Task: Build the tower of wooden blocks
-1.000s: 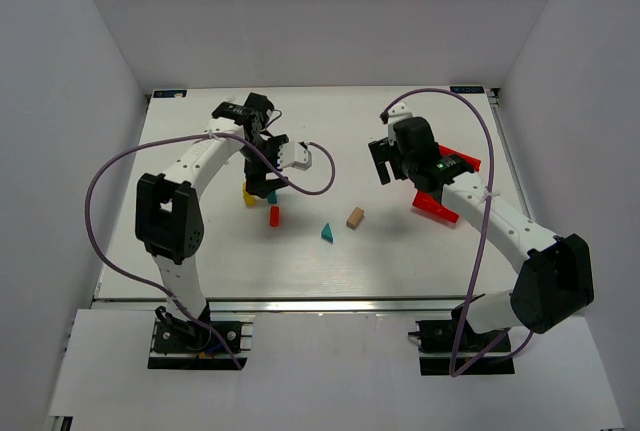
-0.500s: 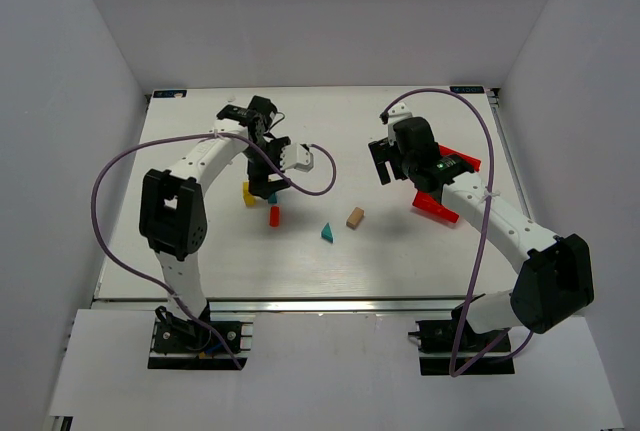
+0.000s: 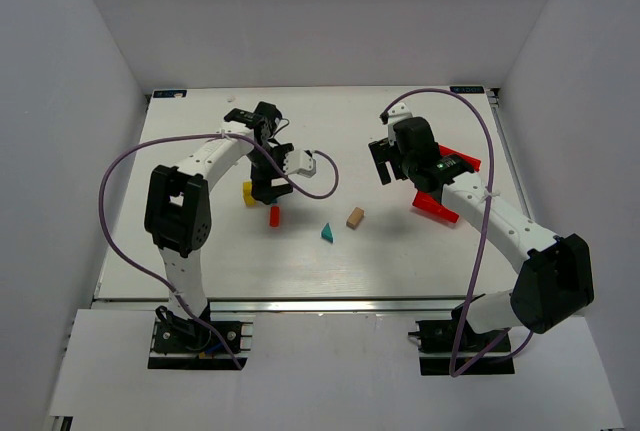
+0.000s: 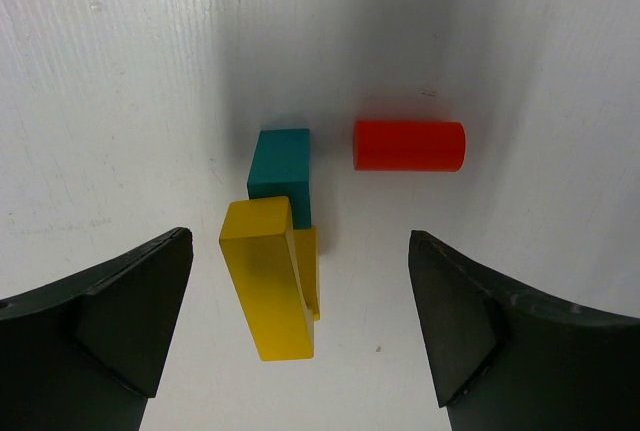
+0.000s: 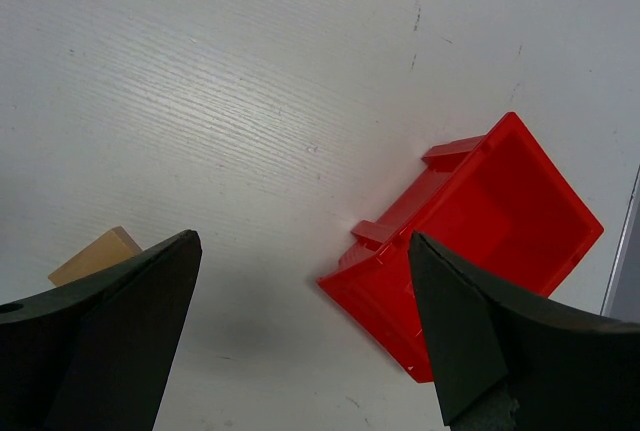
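arch (image 4: 268, 291): yellow; painted cube (image 4: 281, 169): teal; cylinder (image 4: 409, 145): red; triangle (image 3: 327, 233): teal; bare cube (image 3: 355, 217): plain tan; bin (image 5: 470, 241): solid red; table (image 3: 400, 251): white, fine streaked grain.

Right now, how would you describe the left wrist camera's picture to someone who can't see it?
A yellow block lies on a white table between the open, dark fingers of the left gripper, untouched. A teal block sits right behind it, and a red cylinder lies on its side off to the right, apart from both.
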{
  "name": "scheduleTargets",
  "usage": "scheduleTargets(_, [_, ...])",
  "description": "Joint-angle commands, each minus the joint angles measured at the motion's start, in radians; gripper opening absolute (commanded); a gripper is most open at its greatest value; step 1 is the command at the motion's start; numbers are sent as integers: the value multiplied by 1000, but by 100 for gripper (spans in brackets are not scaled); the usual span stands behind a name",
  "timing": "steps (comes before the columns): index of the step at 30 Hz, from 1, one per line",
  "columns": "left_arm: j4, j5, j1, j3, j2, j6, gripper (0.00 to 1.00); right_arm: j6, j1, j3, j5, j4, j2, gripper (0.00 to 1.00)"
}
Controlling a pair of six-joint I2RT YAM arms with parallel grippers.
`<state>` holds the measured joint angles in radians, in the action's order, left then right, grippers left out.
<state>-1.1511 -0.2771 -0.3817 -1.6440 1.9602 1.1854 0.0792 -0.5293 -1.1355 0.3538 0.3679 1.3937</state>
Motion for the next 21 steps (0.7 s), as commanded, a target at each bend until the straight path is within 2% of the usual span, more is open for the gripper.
scheduleTargets(1, [-21, -30, -5, 12, -49, 11, 98, 2, 5, -26, 8, -6, -27, 89])
scheduleTargets(21, [-27, -45, -6, 33, -83, 6, 98, -1, 3, -21, 7, -11, -33, 89])
